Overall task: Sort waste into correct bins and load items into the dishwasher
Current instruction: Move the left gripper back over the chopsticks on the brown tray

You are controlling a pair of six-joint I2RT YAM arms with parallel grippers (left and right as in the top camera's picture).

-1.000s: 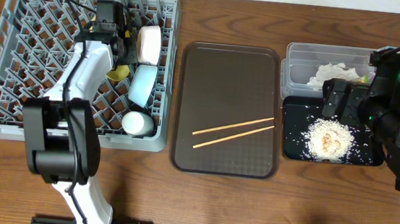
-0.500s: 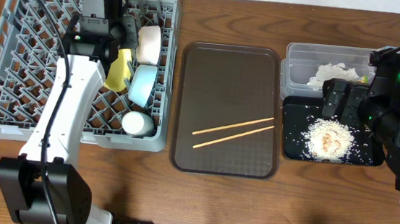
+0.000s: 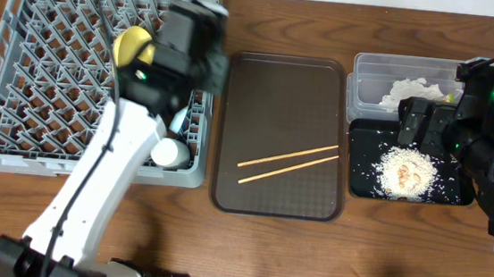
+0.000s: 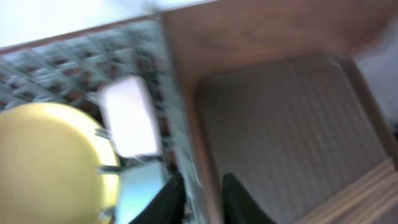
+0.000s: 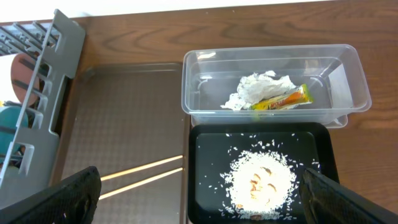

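- Two thin wooden chopsticks (image 3: 288, 164) lie on the flat brown serving tray (image 3: 287, 88), long axis left-right, slightly slanted.
- Our left gripper (image 4: 199, 202), barely parted and empty, hovers by the tray's left edge; we judge it nearer.
- Right gripper (image 5: 199, 205) gapes wide, empty.

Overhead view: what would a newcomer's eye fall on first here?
The pile of rice crumbs on the black tray at the right stands out most. Two chopsticks lie alone on the brown tray in the middle. At the left, a yellow plate sits in the grey rack.
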